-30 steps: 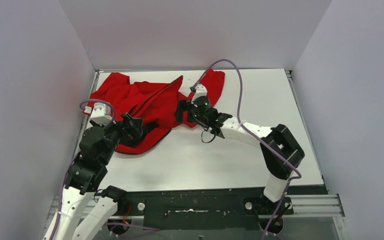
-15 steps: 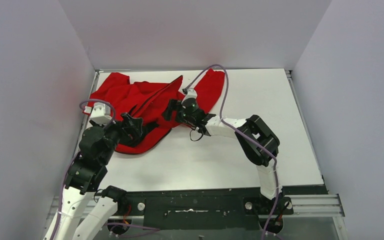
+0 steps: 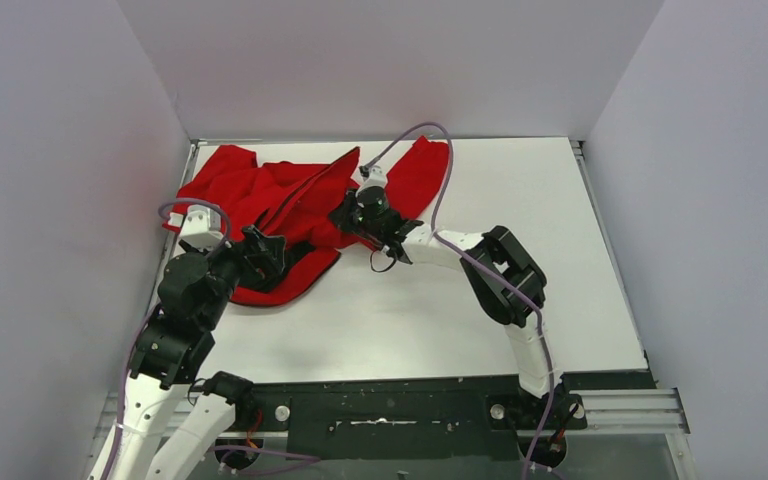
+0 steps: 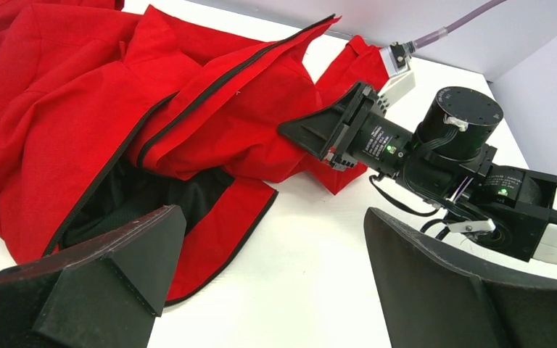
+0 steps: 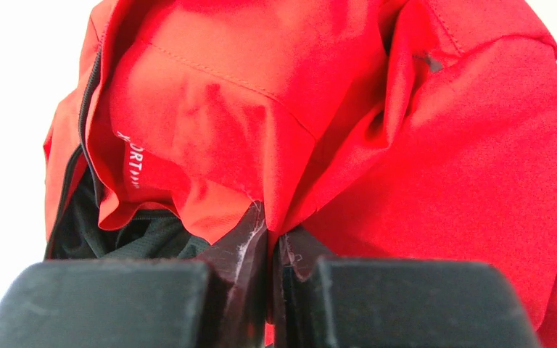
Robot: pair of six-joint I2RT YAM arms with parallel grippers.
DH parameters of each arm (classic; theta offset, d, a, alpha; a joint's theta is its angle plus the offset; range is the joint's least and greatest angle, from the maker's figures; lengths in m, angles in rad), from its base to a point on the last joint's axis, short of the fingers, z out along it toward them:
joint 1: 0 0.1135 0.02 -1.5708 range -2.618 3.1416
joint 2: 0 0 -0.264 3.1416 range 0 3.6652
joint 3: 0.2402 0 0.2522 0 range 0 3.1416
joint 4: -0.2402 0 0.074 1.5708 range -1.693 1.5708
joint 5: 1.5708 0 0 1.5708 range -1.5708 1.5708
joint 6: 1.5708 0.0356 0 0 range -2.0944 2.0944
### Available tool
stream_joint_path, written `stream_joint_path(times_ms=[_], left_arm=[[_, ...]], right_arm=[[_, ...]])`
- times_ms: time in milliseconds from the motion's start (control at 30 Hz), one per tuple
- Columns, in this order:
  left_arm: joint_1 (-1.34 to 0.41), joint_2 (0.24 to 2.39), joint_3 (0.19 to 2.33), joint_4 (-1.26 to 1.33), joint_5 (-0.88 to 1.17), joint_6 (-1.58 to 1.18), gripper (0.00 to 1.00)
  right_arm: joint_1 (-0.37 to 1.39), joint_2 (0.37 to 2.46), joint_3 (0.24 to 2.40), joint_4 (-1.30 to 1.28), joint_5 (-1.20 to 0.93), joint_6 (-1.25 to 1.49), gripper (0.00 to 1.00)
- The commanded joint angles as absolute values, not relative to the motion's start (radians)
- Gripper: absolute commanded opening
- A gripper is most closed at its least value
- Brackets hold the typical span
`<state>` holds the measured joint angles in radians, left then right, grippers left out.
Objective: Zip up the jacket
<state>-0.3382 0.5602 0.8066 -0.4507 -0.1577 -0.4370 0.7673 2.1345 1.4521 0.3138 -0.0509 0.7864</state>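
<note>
- Table (image 3: 520,260): white top, walled on the left, far and right sides. The right half and the near strip in front of the arm bases lie bare, so that is the open room.
- Jacket (image 3: 260,185): red, crumpled and unzipped, in the far left corner of the table. Its left edge runs close to the left wall (image 3: 60,180) and its top edge close to the far wall. One sleeve reaches out to the right near the far edge. The lower hem curves towards the near side, just in front of the left arm.
- Right arm (image 3: 505,275): folded at the elbow over the middle of the table, forearm reaching left to the jacket.
- Left arm (image 3: 185,290): stands along the left wall, wrist over the jacket's near hem.
- Lining (image 4: 152,196): dark, showing where the front panel lies folded open.
- Zipper (image 4: 217,83): dark strip along the raised front edge, both sides apart.
- Cable (image 3: 438,165): purple, loops from the right wrist above the sleeve.
- Right gripper (image 5: 272,250): fingers pressed together, pinching a fold of the jacket's red cloth at the right front edge.
- Left gripper (image 3: 268,255): fingers wide apart, nothing between them, above the hem and the bare table beside it.
- White lettering (image 5: 132,161): on the cloth, too cropped to read.
</note>
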Motion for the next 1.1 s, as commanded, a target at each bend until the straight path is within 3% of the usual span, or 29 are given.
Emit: stream_joint_path(times_ms=[0,367,1067], left_arm=[[-0.332,0.553,0.811,-0.386,-0.158,-0.437,0.97],[-0.328,0.573,0.811,-0.388,-0.149,-0.438,0.97],[-0.355,0.893,0.778,-0.36,-0.086,-0.594,0.97]], right_arm=[[0.747,2.061,1.475,0.397,-0.021,0.779,0.0],[0.636,1.701,1.233,0.343,-0.007,0.655,0.0],[0.556,1.231,1.24,-0.214,-0.027,0.37,0.0]])
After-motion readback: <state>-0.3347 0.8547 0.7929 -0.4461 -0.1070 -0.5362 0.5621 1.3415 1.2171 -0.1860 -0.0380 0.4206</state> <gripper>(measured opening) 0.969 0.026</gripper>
